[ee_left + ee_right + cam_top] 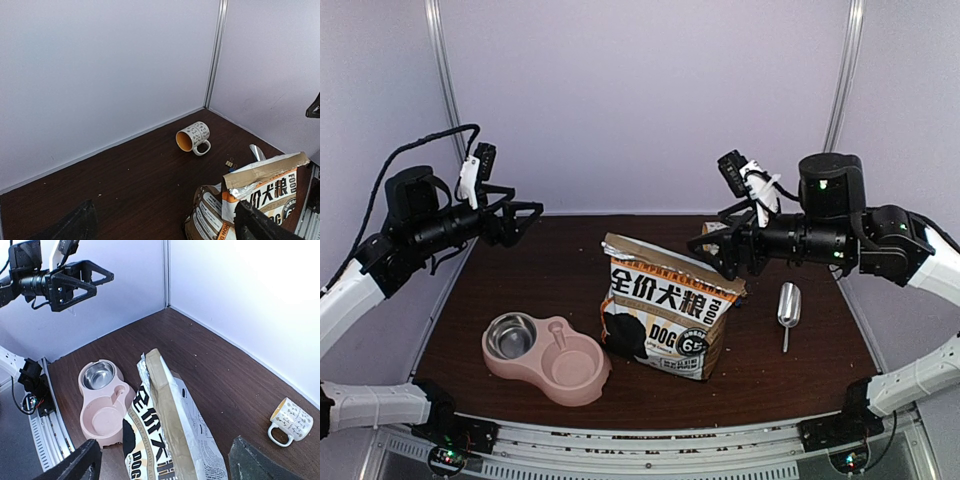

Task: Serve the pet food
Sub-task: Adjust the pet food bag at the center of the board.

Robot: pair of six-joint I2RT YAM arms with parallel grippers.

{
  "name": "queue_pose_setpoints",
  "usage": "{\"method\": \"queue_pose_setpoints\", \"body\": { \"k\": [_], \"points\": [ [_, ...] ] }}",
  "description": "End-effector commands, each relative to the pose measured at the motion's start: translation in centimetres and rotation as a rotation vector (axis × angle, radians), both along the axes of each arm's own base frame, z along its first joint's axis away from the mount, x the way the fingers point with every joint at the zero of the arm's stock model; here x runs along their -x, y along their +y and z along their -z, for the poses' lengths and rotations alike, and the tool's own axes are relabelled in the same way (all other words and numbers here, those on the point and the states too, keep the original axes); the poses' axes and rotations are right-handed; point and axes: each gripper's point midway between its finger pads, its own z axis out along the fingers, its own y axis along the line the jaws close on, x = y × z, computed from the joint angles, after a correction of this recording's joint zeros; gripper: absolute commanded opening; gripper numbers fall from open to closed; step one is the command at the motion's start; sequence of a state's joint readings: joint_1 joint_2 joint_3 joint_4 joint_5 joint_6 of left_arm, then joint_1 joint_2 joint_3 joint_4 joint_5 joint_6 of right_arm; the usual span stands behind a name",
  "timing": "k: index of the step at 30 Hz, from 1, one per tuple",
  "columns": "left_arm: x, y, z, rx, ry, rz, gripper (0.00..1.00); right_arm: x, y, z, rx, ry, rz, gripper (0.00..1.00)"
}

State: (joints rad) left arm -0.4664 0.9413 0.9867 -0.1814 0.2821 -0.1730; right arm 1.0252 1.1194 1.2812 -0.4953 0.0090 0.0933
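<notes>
The right claw [712, 255] hangs spread wide and empty just above the open top edge of the dog-food bag [665, 315]; the pet food itself is hidden from view. Bare surface [790, 370] opens to its right around the scoop [788, 305], while the left claw [528, 225], equally wide, hovers well apart near the surface's left edge.

1. Mid-table: bag [665, 305], upright on the table [760, 375].
2. Left of bag, nearer the front edge: bowl [548, 355], just beside it.
3. Right of bag, apart from it: scoop [788, 305], flat, handle toward the front.
4. Behind bag, toward the far right corner: mug [194, 137], on its side.
5. Between mug and bag: clip [230, 163].
6. Over the far left of the table: left gripper [525, 225].
7. Over bag's upper right: right gripper [712, 252].
</notes>
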Motion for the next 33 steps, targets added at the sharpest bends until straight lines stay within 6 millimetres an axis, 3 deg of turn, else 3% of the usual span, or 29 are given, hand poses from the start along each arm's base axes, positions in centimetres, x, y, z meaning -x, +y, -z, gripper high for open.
{"method": "queue_pose_setpoints", "body": {
  "k": [1,9,18,27,33],
  "points": [
    [0.0,0.3,-1.4,0.026,-0.055,-0.017,0.98,-0.1,0.4,1.5,0.160,-0.056,0.036,0.90],
    [0.2,0.5,-1.7,0.023,-0.060,-0.020,0.98,0.1,3.0,4.4,0.316,-0.055,0.029,0.91],
    [0.1,0.6,-1.6,0.018,-0.062,-0.024,0.98,-1.8,3.7,7.6,0.509,-0.120,0.115,0.91],
    [0.1,0.7,-1.7,0.014,-0.066,-0.029,0.98,-4.7,2.9,8.8,0.663,-0.176,0.292,0.91],
    [0.2,0.7,-1.7,0.012,-0.067,-0.032,0.98,-6.9,0.7,7.7,0.695,-0.197,0.424,0.91]
  ]
}}
